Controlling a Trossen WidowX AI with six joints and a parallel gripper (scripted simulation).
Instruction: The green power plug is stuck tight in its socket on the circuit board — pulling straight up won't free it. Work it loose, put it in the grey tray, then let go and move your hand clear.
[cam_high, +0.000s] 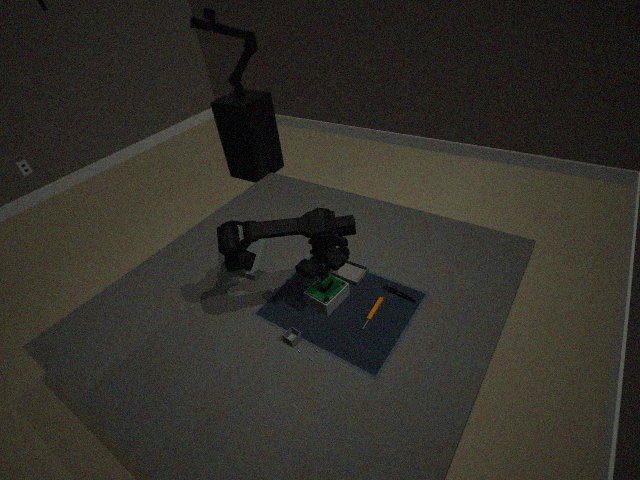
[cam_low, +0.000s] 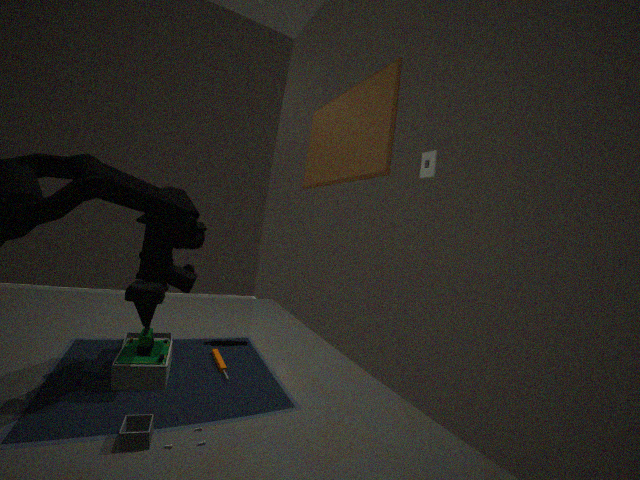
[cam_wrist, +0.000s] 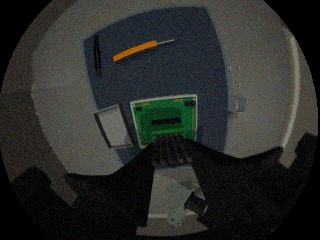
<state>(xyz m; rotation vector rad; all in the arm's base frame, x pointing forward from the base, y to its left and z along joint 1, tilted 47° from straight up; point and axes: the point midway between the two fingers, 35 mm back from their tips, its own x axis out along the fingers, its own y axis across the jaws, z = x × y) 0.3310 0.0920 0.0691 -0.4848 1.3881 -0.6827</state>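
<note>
The green circuit board (cam_high: 338, 290) (cam_low: 158, 357) (cam_wrist: 142, 119) lies on a pale box, with a dark socket (cam_wrist: 166, 121) near its middle. My gripper (cam_low: 146, 328) (cam_wrist: 170, 144) points down over the board, its fingers shut on the green plug (cam_low: 146, 335) (cam_wrist: 167, 133). Dark wires run from the plug between the fingers in the wrist view. The plug is low, right at the socket; the fingers and wires partly hide it, and I cannot tell whether it is still seated. The grey tray (cam_high: 352, 272) (cam_wrist: 114, 128) stands beside the box and holds nothing.
An orange screwdriver (cam_high: 375, 308) (cam_low: 219, 359) (cam_wrist: 135, 51) and dark tweezers (cam_high: 400, 293) (cam_low: 225, 342) (cam_wrist: 97, 56) lie on the blue mat (cam_high: 372, 351) (cam_low: 232, 397). A small open box (cam_high: 292, 336) (cam_low: 136, 434) (cam_wrist: 240, 104) stands at the mat's edge, with small screws near it.
</note>
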